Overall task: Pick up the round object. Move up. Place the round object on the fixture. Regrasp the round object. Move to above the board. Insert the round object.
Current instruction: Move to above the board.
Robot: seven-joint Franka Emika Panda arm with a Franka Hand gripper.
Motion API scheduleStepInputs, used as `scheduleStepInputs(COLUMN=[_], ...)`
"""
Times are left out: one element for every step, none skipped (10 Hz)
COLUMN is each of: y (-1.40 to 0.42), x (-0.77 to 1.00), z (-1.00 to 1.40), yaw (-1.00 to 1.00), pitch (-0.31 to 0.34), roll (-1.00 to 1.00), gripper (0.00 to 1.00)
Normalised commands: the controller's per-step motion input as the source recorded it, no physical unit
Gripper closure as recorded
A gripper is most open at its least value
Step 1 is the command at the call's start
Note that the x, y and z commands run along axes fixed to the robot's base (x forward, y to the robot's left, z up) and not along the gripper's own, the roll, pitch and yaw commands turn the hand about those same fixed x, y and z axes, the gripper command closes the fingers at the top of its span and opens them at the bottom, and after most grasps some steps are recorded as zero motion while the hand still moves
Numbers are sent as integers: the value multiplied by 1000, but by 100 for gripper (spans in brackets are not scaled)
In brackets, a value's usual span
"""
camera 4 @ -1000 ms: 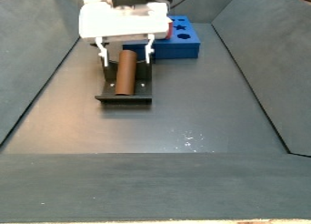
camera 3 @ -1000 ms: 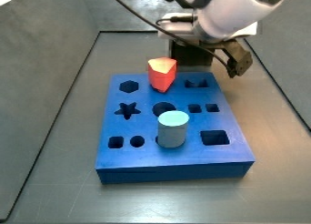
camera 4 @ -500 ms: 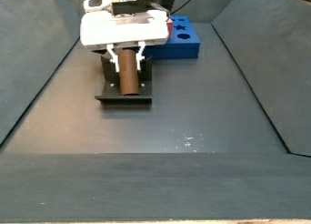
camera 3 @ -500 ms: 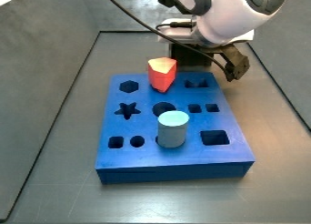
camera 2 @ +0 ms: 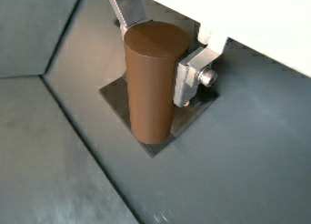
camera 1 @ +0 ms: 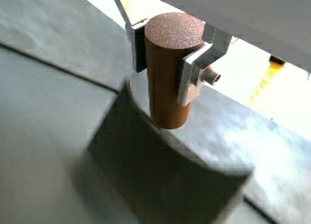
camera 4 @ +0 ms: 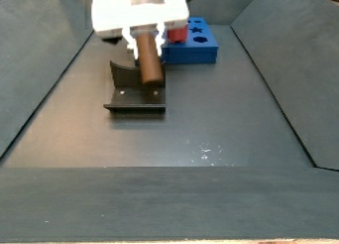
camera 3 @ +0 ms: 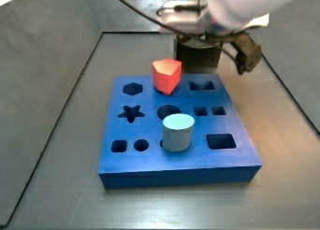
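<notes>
The round object [camera 1: 168, 68] is a brown cylinder peg, and my gripper [camera 1: 165, 59] is shut on its upper part. Both wrist views show a silver finger [camera 2: 186, 77] pressed against each side of the round object [camera 2: 155, 82]. In a side view my gripper [camera 4: 149, 38] holds the peg [camera 4: 151, 65] just above the fixture [camera 4: 133, 99], a dark block on a base plate. The blue board [camera 3: 181, 145] with shaped holes lies in front of my gripper [camera 3: 210, 49] in a side view. The peg is hard to make out there.
A red pentagonal peg [camera 3: 167, 77] and a pale cylinder [camera 3: 178, 133] stand in the board. The board [camera 4: 197, 44] sits just beyond the fixture. Sloped dark walls [camera 4: 40, 79] enclose the floor on both sides.
The peg rested on the fixture with my gripper low around it. My gripper has since risen with the peg, which now hangs off the fixture.
</notes>
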Motion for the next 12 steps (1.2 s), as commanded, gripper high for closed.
scheduleStepInputs(y=[-323, -294, -277, -258, -235, -207, -181, -133, -87, -60, -30, -25], x=[-246, -237, -234, -228, -222, -212, -200, -159, -114, -90, -62, -51], z=[1000, 1000, 1000, 1000, 1000, 1000, 1000, 891, 717, 602, 383, 219], yaw=[270, 143, 60, -14, -74, -132, -155, -173, -177, -172, -141, -107], pitch=[-374, -434, -440, -411, -358, -261, -179, -65, 14, 65, 154, 207], roll=[46, 39, 38, 35, 25, 18, 19, 2, -17, -29, -50, -59], gripper=[100, 100, 100, 100, 100, 100, 100, 100, 100, 100, 100, 100])
